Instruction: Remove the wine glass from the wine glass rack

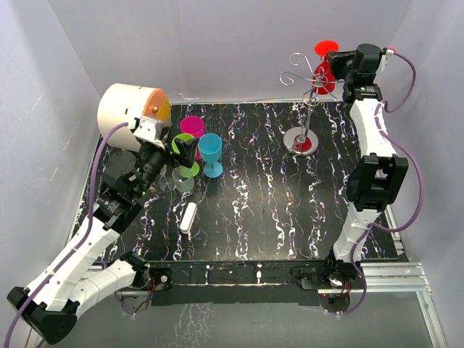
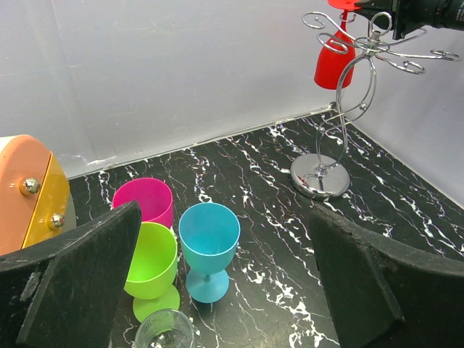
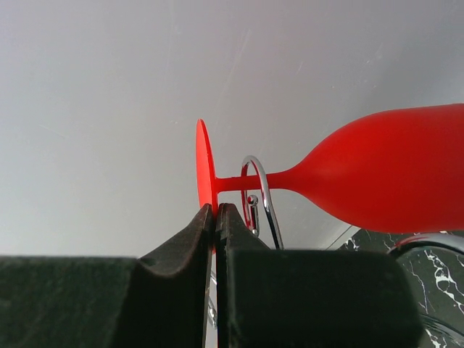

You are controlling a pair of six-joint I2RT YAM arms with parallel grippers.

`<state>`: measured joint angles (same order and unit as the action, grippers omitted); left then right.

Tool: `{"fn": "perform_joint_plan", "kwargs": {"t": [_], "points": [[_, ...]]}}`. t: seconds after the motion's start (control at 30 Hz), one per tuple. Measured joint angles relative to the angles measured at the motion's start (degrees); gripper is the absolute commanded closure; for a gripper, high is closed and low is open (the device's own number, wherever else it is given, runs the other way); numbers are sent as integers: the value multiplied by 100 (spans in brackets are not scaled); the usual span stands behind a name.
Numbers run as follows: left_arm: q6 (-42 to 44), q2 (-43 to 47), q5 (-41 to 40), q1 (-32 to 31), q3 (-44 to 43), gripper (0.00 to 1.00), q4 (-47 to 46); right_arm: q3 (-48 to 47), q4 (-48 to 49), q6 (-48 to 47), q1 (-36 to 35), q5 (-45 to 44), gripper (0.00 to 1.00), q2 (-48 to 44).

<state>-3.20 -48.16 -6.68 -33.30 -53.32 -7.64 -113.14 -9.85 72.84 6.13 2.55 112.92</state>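
Tabletop (image 1: 246, 210) of black, white-veined marble pattern meets pale grey walls (image 1: 217, 43). At its far right, the right gripper (image 3: 214, 210) pinches the foot of the red wine glass (image 3: 377, 174), which hangs inverted on the wine glass rack (image 1: 308, 109). The left gripper (image 2: 225, 217) is spread wide.

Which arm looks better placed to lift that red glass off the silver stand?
Right: the right gripper is closed on the foot of the red wine glass hanging on the rack; the left gripper is open, far off by the coloured cups.
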Motion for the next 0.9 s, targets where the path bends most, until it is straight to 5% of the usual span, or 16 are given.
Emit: {"fn": "perform_joint_plan", "kwargs": {"t": [0.9], "points": [[0, 0, 0, -20, 0, 1, 0, 111, -232, -98, 81, -308, 100, -326]]}}
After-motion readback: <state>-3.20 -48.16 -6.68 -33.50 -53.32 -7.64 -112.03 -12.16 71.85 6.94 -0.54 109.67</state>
